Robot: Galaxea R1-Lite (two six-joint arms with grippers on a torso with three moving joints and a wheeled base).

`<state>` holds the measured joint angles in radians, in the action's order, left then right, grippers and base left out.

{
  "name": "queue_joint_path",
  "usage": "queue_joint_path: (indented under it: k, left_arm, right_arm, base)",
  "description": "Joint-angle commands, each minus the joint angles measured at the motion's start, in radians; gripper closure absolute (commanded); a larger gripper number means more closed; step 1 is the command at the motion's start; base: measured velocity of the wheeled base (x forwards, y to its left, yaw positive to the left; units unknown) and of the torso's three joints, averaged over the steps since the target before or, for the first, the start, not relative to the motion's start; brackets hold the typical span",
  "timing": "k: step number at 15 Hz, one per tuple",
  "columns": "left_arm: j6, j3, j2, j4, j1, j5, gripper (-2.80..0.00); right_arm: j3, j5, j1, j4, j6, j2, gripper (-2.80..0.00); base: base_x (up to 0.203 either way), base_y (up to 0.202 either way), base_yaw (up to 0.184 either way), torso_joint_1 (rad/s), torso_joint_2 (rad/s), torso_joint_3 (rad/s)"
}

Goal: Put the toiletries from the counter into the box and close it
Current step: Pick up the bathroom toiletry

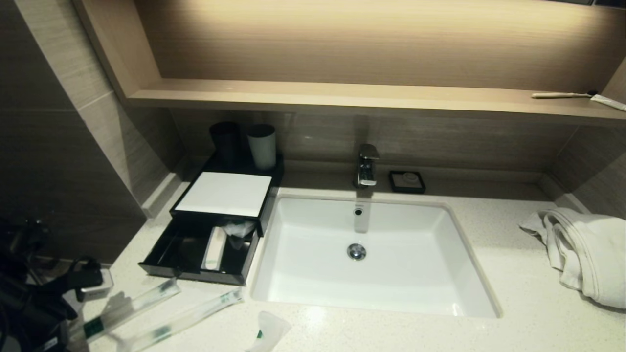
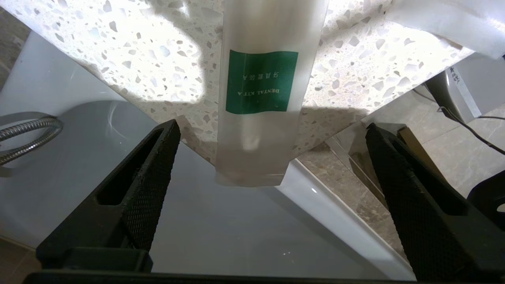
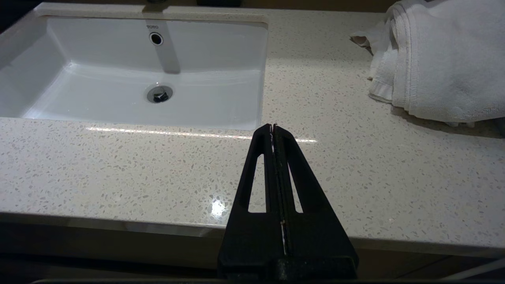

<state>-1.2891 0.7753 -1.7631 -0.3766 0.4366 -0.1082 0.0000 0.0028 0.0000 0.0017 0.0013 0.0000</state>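
1. Left pincer (image 2: 272, 130), in the left wrist view, is spread wide, one finger (image 2: 138, 185) on each side of a frosted dental kit packet (image 2: 262, 90) with a green label. The packet lies on the speckled counter (image 2: 138, 51), its near end overhanging the counter edge. The fingers touch nothing, and the packet end sits between them.

2. In the head view, the left arm (image 1: 34, 298) is a dark shape at the lower left corner, beside the counter's front edge.

3. That view shows two long clear packets on the counter in front of the box: the dental kit packet (image 1: 129, 308) near the left arm and a second long packet (image 1: 188, 318) just beside it. A small folded sachet (image 1: 269, 330) lies further right, in front of the sink (image 1: 459, 264).

4. The black box (image 1: 195, 259) sits left of the sink with its drawer pulled open. A white lid panel (image 1: 226, 193) covers its top, and a white packet (image 1: 215, 247) and a crumpled wrapper (image 1: 238, 228) lie inside the drawer.

5. Two cups (image 1: 261, 145) stand behind the box. A tap (image 1: 367, 166), a soap dish (image 1: 407, 181) and a white towel (image 1: 582, 249) on the right also share the counter.

6. In the right wrist view, the right pincer (image 3: 273, 128) is pressed together on nothing, above bare counter (image 3: 118, 169) in front of the sink (image 3: 236, 71), with the towel (image 3: 442, 63) well apart.
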Motion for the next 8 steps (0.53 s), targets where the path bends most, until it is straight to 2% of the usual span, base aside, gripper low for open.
queue_joint_path:
  k: [1,8]
  left_arm:
    - [-0.007,-0.001,-0.006,-0.002,0.001,-0.001,-2.8]
    - [-0.007,-0.004,-0.006,-0.002,0.001,-0.001,-2.8]
  right_arm:
    - [0.0,0.0,0.0,0.0,0.0,0.0,0.0]
    - [0.0,0.0,0.0,0.0,0.0,0.0,0.0]
  base:
    - [0.0,0.0,0.0,0.0,0.0,0.0]
    - [0.0,0.0,0.0,0.0,0.0,0.0]
